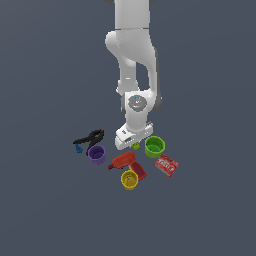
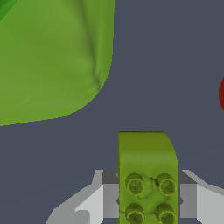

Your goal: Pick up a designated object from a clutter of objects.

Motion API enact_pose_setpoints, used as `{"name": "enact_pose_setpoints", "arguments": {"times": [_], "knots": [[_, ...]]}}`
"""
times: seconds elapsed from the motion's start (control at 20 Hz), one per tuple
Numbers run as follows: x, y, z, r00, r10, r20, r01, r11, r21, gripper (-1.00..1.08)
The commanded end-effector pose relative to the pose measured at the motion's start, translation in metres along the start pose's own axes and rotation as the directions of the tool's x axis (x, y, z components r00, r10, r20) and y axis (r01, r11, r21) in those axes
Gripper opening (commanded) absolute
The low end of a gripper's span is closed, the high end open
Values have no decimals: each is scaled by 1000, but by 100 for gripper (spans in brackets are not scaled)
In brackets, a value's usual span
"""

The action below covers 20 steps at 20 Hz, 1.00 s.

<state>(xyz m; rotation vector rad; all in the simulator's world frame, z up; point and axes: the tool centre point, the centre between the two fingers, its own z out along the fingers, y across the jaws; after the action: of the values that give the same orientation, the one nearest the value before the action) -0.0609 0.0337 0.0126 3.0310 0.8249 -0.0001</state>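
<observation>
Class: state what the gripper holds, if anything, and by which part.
The gripper clamps the small yellow-green studded block by its two opposite side faces.

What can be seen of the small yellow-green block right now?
The yellow-green block is a tiny studded brick, matte olive-green like plastic, with four round studs visible on one face in the wrist view. It sits between the gripper's two grey fingers, which stand on either side against it; it looks clamped. In the exterior view only a speck of it shows under the gripper, beside the green cup. Whether it touches the floor cannot be told.
</observation>
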Motion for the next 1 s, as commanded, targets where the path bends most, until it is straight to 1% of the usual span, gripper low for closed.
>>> {"name": "enact_pose_setpoints", "arguments": {"times": [0.0,0.3,0.5,0.75,0.95], "knots": [[0,0,0,1000,-1,0,1,1000,0,-100],[0,0,-2,1000,0,0,0,1000,0,-100],[0,-2,-10,1000,0,0,0,1000,0,-100],[-1,-5,-31,1000,0,0,0,1000,0,-100],[-1,-9,-55,1000,0,0,0,1000,0,-100]]}}
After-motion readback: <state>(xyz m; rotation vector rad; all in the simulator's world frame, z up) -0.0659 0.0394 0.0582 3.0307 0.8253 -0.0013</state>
